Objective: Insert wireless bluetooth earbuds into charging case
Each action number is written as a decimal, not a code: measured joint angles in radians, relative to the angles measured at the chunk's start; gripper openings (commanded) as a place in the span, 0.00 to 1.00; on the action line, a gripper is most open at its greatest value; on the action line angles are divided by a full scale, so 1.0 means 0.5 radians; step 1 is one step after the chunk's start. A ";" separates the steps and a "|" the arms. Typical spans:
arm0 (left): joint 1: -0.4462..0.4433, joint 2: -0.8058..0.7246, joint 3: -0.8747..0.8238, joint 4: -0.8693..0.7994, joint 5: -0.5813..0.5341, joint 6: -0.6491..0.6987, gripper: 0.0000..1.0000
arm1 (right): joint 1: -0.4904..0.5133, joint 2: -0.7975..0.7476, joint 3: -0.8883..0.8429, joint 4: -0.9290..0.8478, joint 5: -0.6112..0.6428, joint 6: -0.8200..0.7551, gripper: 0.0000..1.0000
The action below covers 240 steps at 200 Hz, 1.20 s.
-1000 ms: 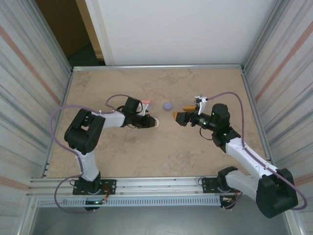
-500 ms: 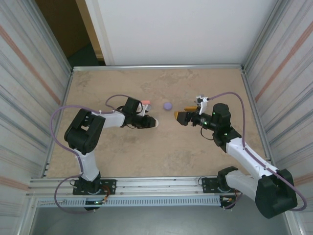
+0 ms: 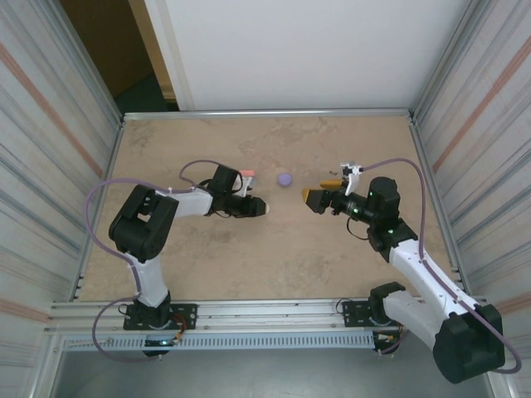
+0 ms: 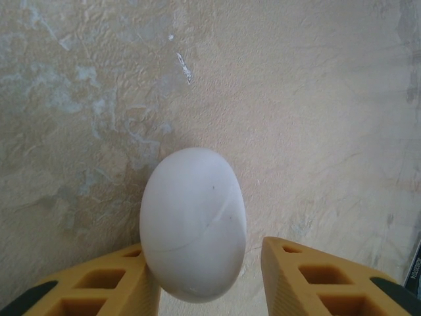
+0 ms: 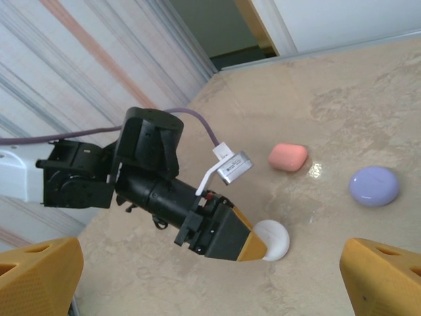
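1. Since a second ago the left gripper [image 4: 207,260] has loosened. Its jaws now stand narrowly apart around the white case [image 4: 193,224], which touches one yellow finger [image 4: 99,289] and leaves a slim gap to the other. The right gripper [image 3: 322,190] has drawn back a little, farther to the right of the white case.
2. The white case lies closed on the table [image 3: 274,265], with a faint seam line curving across its shell. In the left wrist view both fingers are cut off at the bottom edge.
3. The right gripper is spread wide with nothing between its fingers, well apart from the white case. In its own wrist view only the fingertips show, at the lower corners.
4. The purple case [image 3: 285,178] lies beyond the white case and to its right, apart from it.
5. The pink case [image 3: 247,173] lies beyond the white case. The left arm [image 3: 195,201] partly hides it in the top view, but it shows whole in the right wrist view.
6. All three cases are closed, so their insides are hidden.
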 measured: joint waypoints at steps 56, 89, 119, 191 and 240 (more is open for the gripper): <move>-0.009 -0.005 0.017 -0.037 -0.028 0.002 0.48 | -0.028 -0.090 0.001 -0.115 0.007 -0.022 0.99; -0.011 -0.033 0.018 -0.078 -0.098 0.005 0.51 | -0.064 -0.108 0.009 -0.239 0.041 -0.050 0.99; -0.011 -0.067 0.010 -0.111 -0.158 0.022 0.54 | -0.079 -0.137 0.021 -0.313 0.058 -0.052 0.99; -0.007 -0.237 -0.009 -0.168 -0.251 0.091 0.70 | -0.104 -0.144 0.152 -0.514 0.144 -0.052 0.99; 0.001 -0.484 -0.073 -0.195 -0.306 0.153 0.79 | -0.135 -0.148 0.227 -0.639 0.212 -0.053 0.99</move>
